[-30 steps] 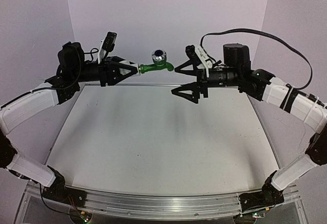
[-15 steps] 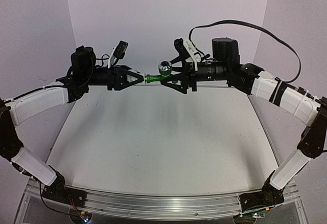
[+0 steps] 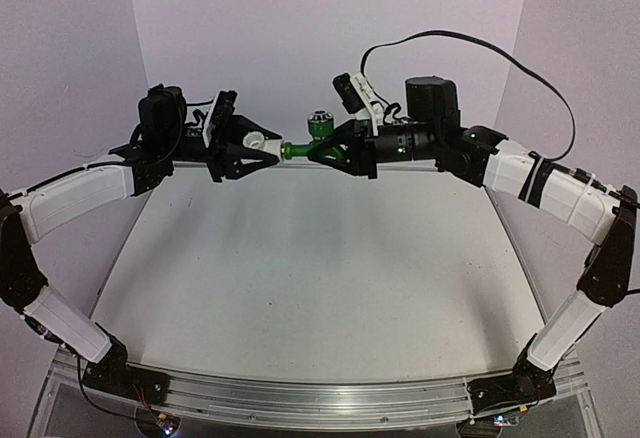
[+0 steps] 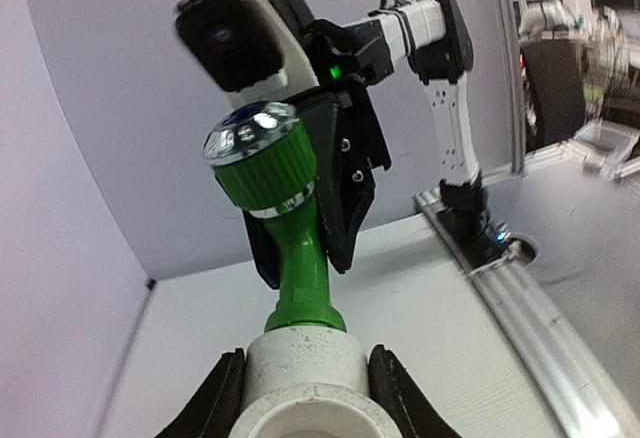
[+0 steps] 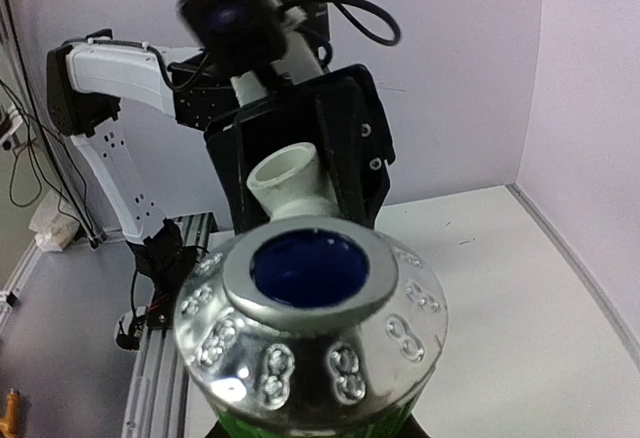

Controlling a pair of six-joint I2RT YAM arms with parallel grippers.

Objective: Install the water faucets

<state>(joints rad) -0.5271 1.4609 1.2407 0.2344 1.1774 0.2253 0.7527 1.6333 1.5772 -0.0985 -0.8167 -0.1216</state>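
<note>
A green faucet (image 3: pixel 298 149) hangs level above the table's far side, its silver knob (image 3: pixel 320 121) pointing up. Its stem end sits in a white fitting (image 3: pixel 262 145). My left gripper (image 3: pixel 270 151) is shut on that fitting; in the left wrist view the fitting (image 4: pixel 305 373) fills the space between the black fingers (image 4: pixel 225 398), with the green stem (image 4: pixel 300 278) and knob (image 4: pixel 258 148) rising from it. My right gripper (image 3: pixel 316 150) is shut on the faucet body from the right. In the right wrist view the knob (image 5: pixel 310 308) hides my right fingers; the fitting (image 5: pixel 290 183) shows behind it.
The white table top (image 3: pixel 320 278) lies below both grippers, with lilac walls (image 3: pixel 300 18) behind and at the sides. An aluminium rail (image 3: pixel 310 398) runs along the near edge. A black cable (image 3: pixel 500 53) loops above the right arm.
My right gripper has moved left to the faucet and its jaws have closed on the green body. The left wrist has rolled and shifted slightly right, still holding the white fitting.
</note>
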